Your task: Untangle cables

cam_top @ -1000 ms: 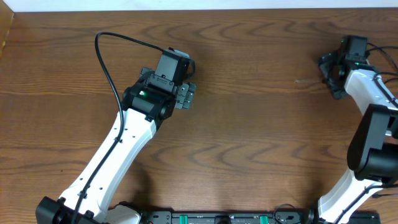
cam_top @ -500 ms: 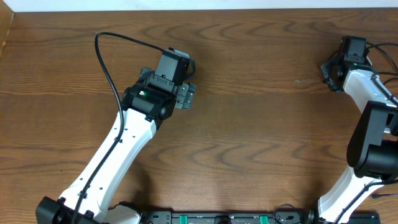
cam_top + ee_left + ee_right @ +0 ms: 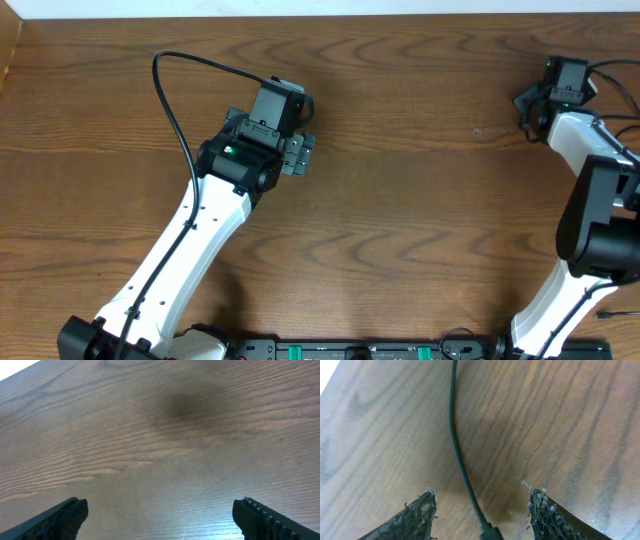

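In the right wrist view a thin black cable (image 3: pixel 456 445) runs from the top edge down across the wood. It ends in a small plug (image 3: pixel 491 533) at the bottom edge. My right gripper (image 3: pixel 481 494) is open, one finger on each side of this cable, and holds nothing. In the overhead view the right gripper (image 3: pixel 528 100) is at the far right of the table. My left gripper (image 3: pixel 300 152) is open over bare wood at centre left, and the left wrist view (image 3: pixel 160 505) shows nothing between its fingers. The white cable is out of view.
The left arm's thick black cord (image 3: pixel 172 110) loops over the table at the left. Thin dark lines (image 3: pixel 612 68) leave the right edge by the right wrist. The table's far edge (image 3: pixel 320 16) is close behind both grippers.
The right wrist has moved a little toward the table's far edge. The left arm has not moved.
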You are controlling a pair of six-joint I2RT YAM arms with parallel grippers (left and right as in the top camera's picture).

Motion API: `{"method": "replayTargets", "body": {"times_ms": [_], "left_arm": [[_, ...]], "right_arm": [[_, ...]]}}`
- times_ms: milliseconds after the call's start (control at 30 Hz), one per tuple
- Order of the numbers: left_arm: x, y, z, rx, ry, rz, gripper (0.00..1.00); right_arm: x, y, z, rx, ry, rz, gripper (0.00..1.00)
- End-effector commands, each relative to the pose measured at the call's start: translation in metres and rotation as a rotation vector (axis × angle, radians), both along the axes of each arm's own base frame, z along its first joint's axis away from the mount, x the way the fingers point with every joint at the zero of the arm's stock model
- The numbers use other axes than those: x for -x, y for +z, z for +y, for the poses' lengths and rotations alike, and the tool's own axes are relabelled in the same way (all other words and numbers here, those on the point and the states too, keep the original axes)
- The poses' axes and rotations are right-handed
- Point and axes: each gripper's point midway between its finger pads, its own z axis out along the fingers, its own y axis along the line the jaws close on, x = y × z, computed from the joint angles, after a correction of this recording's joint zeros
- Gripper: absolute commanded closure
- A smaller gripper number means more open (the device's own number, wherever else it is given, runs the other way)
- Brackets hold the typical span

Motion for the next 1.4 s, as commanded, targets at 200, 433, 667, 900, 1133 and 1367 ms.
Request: {"method": "replayTargets", "body": {"times_ms": [200,433,667,900,1133,1367], "left_arm": [[-0.001,0.0,0.001,0.006,0.013,-0.002,0.02],[-0.001,0.0,0.001,0.006,0.013,-0.002,0.02],[-0.001,0.0,0.001,0.006,0.013,-0.002,0.02],[-0.001,0.0,0.001,0.005,0.013,-0.002,0.02],[-0.001,0.0,0.001,0.006,0.013,-0.002,0.02],[-0.001,0.0,0.001,0.006,0.013,-0.002,0.02]], "right_arm": [[-0.004,-0.025,0.004,0.018,0.022,0.024,0.46],[0.0,-0.035,0.005,0.013,0.022,0.053,0.6],[0.005,-0.038,0.006,0.009,0.022,0.074,0.78],[0.012,-0.041,0.01,-0.016,0.035,0.114,0.99],[0.018,0.0,-0.004,0.019,0.042,0.093,0.99],[0.041,0.103,-0.027,0.177,-0.014,0.006,0.99]]}}
